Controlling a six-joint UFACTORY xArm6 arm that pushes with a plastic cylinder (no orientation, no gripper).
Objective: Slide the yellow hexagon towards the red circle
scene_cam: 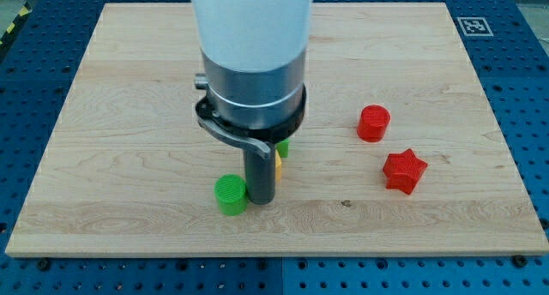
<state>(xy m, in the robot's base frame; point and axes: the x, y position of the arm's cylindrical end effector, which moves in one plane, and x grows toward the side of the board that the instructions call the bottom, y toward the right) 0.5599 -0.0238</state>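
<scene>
The red circle (373, 123) lies at the view's right on the wooden board (129, 115). Only a thin yellow sliver of a block (278, 166) shows beside the rod, at its right; the rest is hidden and its shape cannot be made out. My tip (260, 198) rests on the board at the lower middle, touching or almost touching that yellow block on its left side. The arm's white and grey body covers the board above it.
A green circle (230, 194) sits just left of my tip, almost touching the rod. A small green piece (282, 147) peeks out above the yellow sliver. A red star (404, 171) lies below and to the right of the red circle.
</scene>
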